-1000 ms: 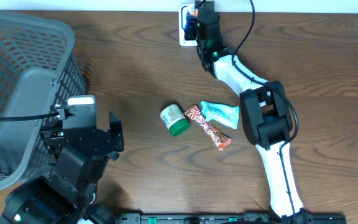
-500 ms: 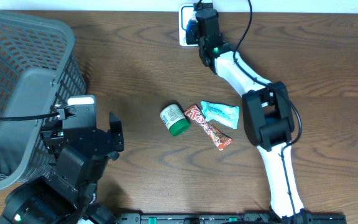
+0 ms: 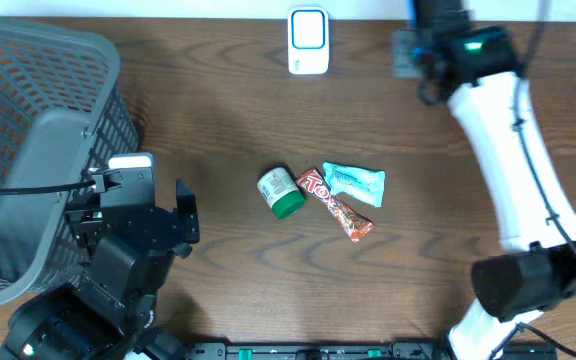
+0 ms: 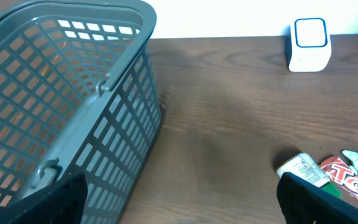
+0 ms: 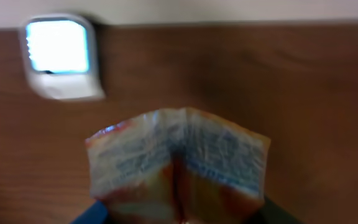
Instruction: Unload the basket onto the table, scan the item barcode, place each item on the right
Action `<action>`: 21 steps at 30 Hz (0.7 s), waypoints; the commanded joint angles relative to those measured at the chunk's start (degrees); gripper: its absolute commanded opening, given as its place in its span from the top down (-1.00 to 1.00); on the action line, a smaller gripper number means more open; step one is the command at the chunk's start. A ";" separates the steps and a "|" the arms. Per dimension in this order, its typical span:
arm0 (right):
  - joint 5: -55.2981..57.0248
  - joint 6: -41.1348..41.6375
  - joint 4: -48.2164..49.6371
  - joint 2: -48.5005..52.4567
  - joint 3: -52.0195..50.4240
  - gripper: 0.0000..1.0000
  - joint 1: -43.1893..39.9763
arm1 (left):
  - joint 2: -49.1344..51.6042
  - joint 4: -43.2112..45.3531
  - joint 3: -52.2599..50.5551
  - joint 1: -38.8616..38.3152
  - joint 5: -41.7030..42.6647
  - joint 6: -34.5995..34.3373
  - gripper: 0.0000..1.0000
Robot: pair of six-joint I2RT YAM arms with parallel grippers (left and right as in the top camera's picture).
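Right gripper [image 5: 179, 214] swung right, off scanner [image 3: 308, 40], part-closed on packet [image 5: 178, 163]. Left gripper [image 4: 191, 200] unmoved, wide open, empty.

Surface [image 3: 218, 120]: dark brown wood grain, smooth, low sheen. Basket [image 3: 68, 42]: grey moulded plastic lattice, matt. Scanner [image 3: 308, 40]: smooth white plastic, glossy lit window. Packet [image 5: 179, 162], below the scanner in the right wrist view: creased printed film, blurred, faint shine. Further below the scanner, on the surface: red bar wrapper [image 3: 336, 205], glossy film; teal pouch [image 3: 356, 183], shiny crinkled film; tub [image 3: 281, 192], paper-look label, green plastic lid. Right arm [image 3: 503, 150]: smooth white shell.
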 commanded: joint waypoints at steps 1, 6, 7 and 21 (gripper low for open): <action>4.90 4.39 -8.13 1.49 -0.74 0.19 -8.96 | -0.20 -0.17 0.37 0.20 -0.70 -0.26 -0.95; 4.66 10.03 -13.35 3.98 -1.11 0.17 -23.30 | -0.20 -0.17 0.37 0.20 -0.70 -0.24 -0.95; 4.66 11.23 -13.57 4.55 -1.11 0.18 -25.24 | -0.20 -0.17 0.37 0.20 -0.70 -0.24 -0.96; 4.28 14.86 -13.42 23.15 -1.11 0.25 -45.48 | -0.20 -0.17 0.37 0.20 -0.70 -0.24 -0.96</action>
